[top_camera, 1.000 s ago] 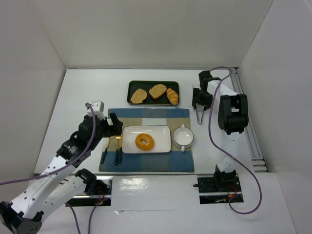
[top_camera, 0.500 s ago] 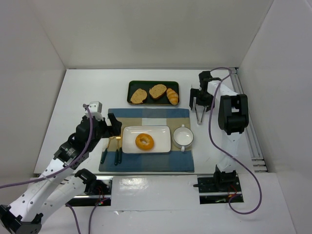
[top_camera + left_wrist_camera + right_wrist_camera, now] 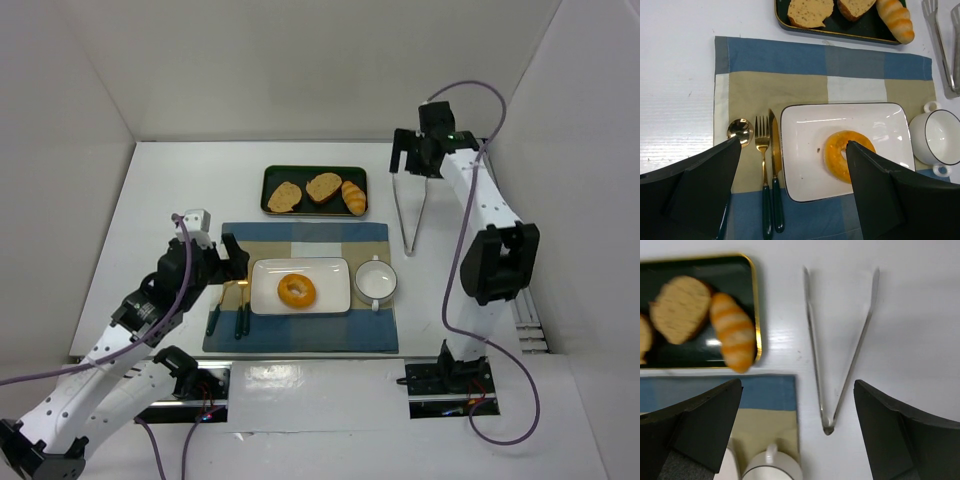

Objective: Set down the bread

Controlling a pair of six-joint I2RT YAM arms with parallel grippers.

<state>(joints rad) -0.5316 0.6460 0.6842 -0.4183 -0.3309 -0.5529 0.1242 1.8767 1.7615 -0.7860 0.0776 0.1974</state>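
Top external view: left gripper held beside plate, fingers spread, empty. Bread seated on plate. Right gripper now lifted off tongs, fingers spread, apparently empty. Placement judged done.

bread on plate, cup right of plate, cutlery left, tray behind, tongs right of tray.

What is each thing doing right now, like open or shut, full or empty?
bagel: lying flat on the white plate.
cup: upright, empty.
tongs: lying on the table, sprung open, not held.
tray: holding two toast slices and a roll.
cutlery: lying beside the plate on the placemat.
left gripper: open, empty.
right gripper: open, empty, above the tongs.
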